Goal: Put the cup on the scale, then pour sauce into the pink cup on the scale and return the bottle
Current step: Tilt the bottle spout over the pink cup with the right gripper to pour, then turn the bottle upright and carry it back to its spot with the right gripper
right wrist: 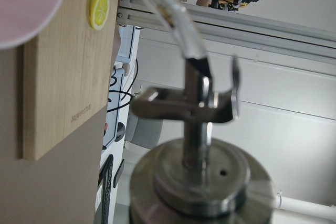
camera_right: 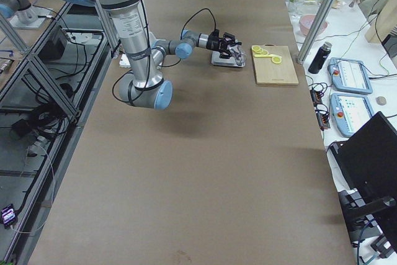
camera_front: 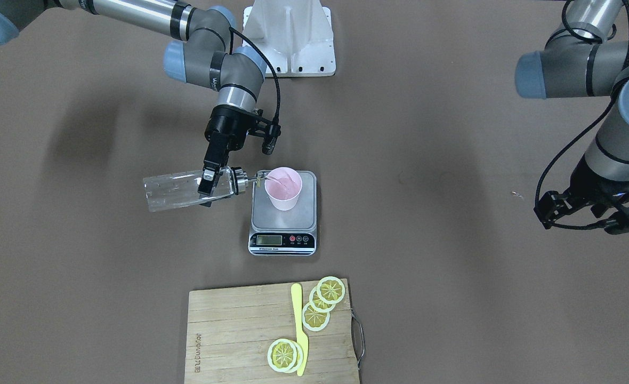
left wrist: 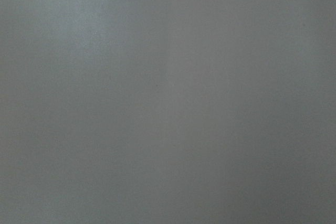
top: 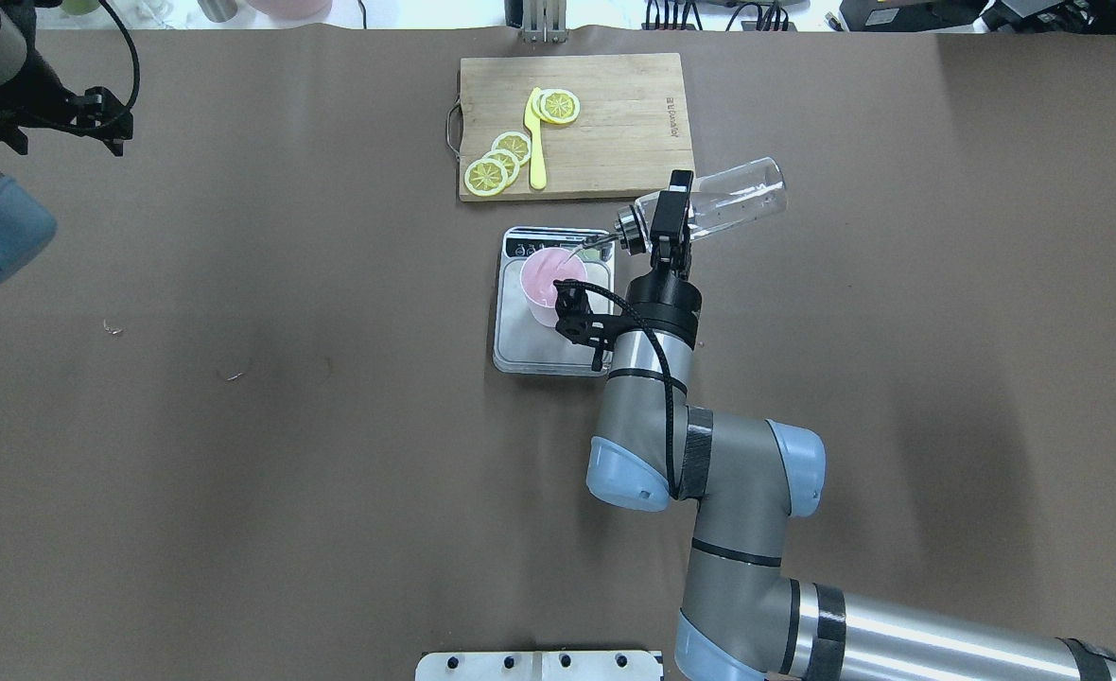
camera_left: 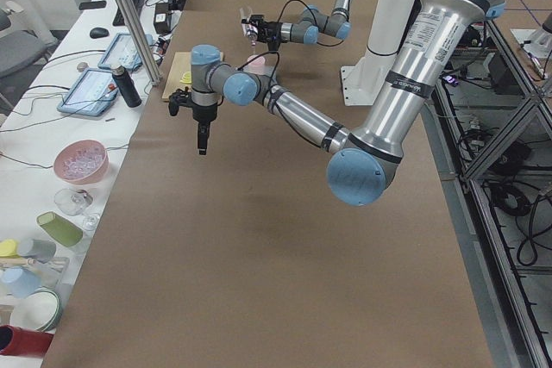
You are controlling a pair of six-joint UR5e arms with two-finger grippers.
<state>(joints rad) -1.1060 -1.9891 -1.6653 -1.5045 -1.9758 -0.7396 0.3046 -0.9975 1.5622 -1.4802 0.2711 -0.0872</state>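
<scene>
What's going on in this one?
The right gripper has its jaws closed on the bottle, which is tipped almost on its side with the metal spout at the rim of the cup. The cup stands on the scale, so the pour seems under way, and the bottle is not yet returned. The left gripper hangs above bare table far off to the side, holding nothing.
</scene>
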